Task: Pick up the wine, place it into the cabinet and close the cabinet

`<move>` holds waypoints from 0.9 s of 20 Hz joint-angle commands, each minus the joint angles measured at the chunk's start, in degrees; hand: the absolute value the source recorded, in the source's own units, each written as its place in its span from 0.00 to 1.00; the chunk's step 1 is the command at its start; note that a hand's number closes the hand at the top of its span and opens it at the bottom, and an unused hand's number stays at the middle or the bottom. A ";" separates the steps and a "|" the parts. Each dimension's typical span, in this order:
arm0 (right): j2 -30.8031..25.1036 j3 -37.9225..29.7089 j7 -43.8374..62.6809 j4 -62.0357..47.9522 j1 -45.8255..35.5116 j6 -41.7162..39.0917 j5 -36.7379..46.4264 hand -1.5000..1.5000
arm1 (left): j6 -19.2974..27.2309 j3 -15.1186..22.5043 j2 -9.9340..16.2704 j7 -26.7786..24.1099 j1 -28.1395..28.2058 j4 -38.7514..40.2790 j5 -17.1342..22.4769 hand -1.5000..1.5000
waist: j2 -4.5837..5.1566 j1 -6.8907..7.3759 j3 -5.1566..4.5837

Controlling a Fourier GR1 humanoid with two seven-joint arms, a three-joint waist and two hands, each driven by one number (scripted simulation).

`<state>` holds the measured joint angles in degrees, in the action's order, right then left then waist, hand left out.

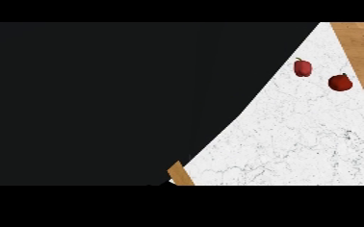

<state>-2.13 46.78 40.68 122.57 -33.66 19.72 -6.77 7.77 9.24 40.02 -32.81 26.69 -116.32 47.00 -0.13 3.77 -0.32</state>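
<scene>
No wine bottle shows in the head view, and neither hand shows. A large flat black shape [107, 106] fills the left and middle of the picture. Its slanted edge runs from the top right down to the bottom centre. I cannot tell what it is, nor what lies behind it. No cabinet opening or door can be made out.
The white marble counter [298, 144] shows at the right. On it, far right, lie a red bell pepper [303, 68] and a round red fruit [341, 82]. A wooden strip [350, 38] borders the top right, and a wooden piece [180, 173] sits at the black shape's lower edge.
</scene>
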 commanded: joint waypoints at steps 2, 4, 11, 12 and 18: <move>2.04 -5.93 -0.85 -14.15 -16.01 6.01 -7.78 1.00 | -4.26 -4.29 2.18 1.17 0.60 0.42 3.46 0.00 | 0.33 0.59 0.09; 2.07 -6.77 -1.56 -19.78 -22.82 6.34 -11.03 1.00 | -5.94 -4.37 2.02 0.58 1.02 1.23 3.45 0.00 | 0.39 1.08 0.05; 2.11 -14.80 -9.87 -40.53 -38.04 2.64 -20.40 1.00 | -9.34 -9.42 3.21 2.40 0.18 4.31 6.97 0.00 | 0.75 0.74 0.12; 2.12 -12.23 -13.02 -43.43 -38.92 2.79 -22.47 1.00 | -8.23 -10.46 4.01 4.36 -0.38 2.19 8.32 0.00 | 0.75 0.95 0.17; 2.12 -14.53 -7.56 -49.69 -40.58 -13.95 -40.74 1.00 | -10.64 -12.78 5.25 4.32 -1.70 2.46 9.28 0.00 | 1.43 2.43 0.15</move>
<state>-0.04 33.02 31.47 77.88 -72.01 14.01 -38.24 -1.97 -1.64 44.27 -29.17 25.88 -113.55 55.16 1.01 5.55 -0.18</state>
